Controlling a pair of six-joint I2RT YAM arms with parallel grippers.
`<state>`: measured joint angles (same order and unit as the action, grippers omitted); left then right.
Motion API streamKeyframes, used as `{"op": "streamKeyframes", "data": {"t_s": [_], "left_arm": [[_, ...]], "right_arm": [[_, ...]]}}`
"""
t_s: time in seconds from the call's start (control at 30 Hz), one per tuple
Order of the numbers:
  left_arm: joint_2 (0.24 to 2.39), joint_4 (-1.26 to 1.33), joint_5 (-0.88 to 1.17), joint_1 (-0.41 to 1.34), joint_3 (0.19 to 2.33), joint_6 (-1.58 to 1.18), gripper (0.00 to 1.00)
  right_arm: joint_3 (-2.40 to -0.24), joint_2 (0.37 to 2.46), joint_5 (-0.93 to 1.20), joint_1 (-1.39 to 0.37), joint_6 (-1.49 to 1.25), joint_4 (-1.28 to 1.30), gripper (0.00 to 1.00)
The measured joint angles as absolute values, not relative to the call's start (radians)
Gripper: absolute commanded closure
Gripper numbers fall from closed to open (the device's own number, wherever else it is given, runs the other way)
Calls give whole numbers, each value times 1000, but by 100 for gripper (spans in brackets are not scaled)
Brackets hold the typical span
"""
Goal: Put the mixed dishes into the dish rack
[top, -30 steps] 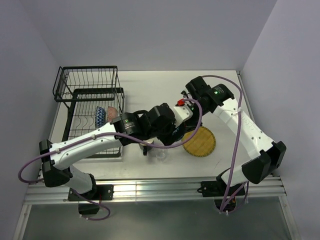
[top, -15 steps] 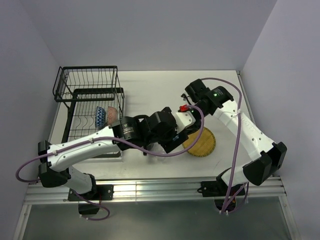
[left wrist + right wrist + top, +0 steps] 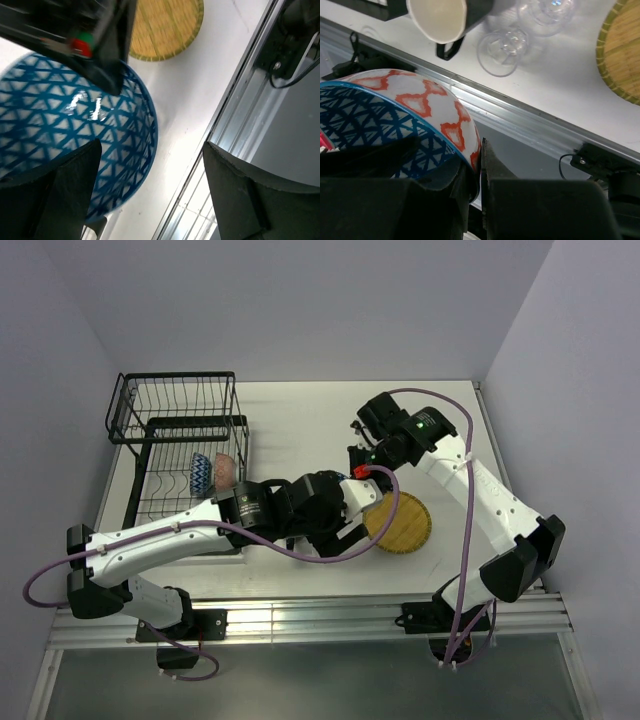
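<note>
risk: the right gripper pinches the bowl by its rim alone, so a jolt could tip it loose.
cause: the left gripper sits close above the bowl, and the arms are crowded enough to bump.
bystanders: the mug and glasses stand just below and could be knocked.
left gripper: fingers spread wide, holding nothing.
rack: two other bowls on edge in the lower tier.
plate: flat on the table, apart from the rack.
</note>
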<state>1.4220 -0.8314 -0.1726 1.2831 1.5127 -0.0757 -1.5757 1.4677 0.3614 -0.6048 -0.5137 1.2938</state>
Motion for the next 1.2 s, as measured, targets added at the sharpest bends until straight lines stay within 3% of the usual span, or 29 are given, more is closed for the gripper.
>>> {"op": "streamKeyframes", "data": {"t_s": [0.1, 0.23, 0.27, 0.4, 0.43, 0.47, 0.57, 0.6, 0.63, 0.7, 0.87, 1.2], "left_arm": [[1428, -836, -177, 1284, 1496, -74, 14], [1457, -838, -191, 1284, 1496, -72, 28], [1467, -836, -204, 1285, 1496, -70, 43], [1475, -832, -240, 1285, 1496, -68, 73], [1475, -831, -246, 1290, 1496, -61, 90], [1476, -828, -246, 1297, 1496, -52, 100], [1478, -818, -226, 1311, 1489, -18, 100], [1473, -812, -222, 1307, 1482, -19, 100], [1463, -803, -215, 1299, 1472, -20, 100], [1422, -770, -163, 1250, 1428, -70, 100], [1226, -680, -31, 1008, 1268, -178, 100], [826, -585, 78, 648, 989, -349, 100]], "right_arm": [[-1605, 1468, 355, -628, -526, 1295, 100], [-1614, 1468, 355, -653, -538, 1304, 100], [-1615, 1468, 344, -658, -539, 1308, 100], [-1615, 1468, 324, -668, -557, 1328, 100], [-1615, 1468, 323, -667, -565, 1322, 100], [-1615, 1470, 323, -668, -569, 1321, 100], [-1616, 1474, 310, -678, -559, 1314, 96], [-1617, 1476, 307, -680, -560, 1314, 75], [-1618, 1478, 308, -680, -565, 1312, 62], [-1645, 1482, 344, -676, -569, 1308, 49], [-1768, 1487, 365, -680, -556, 1290, 38], [-1842, 1494, 368, -630, -533, 1328, 40]]}}
